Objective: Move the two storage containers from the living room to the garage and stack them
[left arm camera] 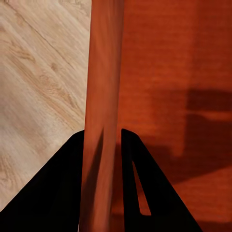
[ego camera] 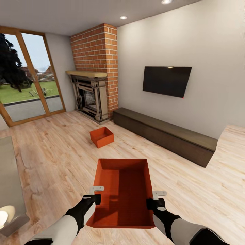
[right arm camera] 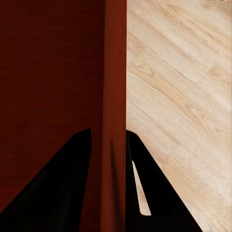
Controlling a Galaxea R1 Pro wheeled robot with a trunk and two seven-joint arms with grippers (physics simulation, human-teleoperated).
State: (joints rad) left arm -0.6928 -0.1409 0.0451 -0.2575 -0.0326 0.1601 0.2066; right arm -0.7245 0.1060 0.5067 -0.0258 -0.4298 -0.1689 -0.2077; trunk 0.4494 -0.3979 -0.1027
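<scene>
Bins were the whole job, and both sat in the living room: one held in front of the robot, the other well apart on the wood floor (ego camera: 51, 160) near the brick fireplace (ego camera: 93, 88).

On the left, the left claw (ego camera: 96, 194) was clamped on the left wall of the held bin (ego camera: 124, 190), one finger (left arm camera: 53, 193) outside and one inside, the thin wall (left arm camera: 99, 116) running straight up between them. The risk there was that such a narrow pinch on a thin, smooth wall could slip if the arm jerked or the base turned sharply.

In the middle, the held bin hung above the planks, its open top facing up and nothing in it. Since it hung from its two side walls alone, it would probably tilt or twist if one arm drifted from the other.

Farther off, the second bin (ego camera: 101, 136) lay on the floor ahead, close to the low dark cabinet (ego camera: 166, 136); driving straight on might bump it.

On the right, the right claw (ego camera: 154, 199) was closed on the right wall (right arm camera: 115, 96) in the same way. If either pinch loosened, the bin would likely swing down and drop
</scene>
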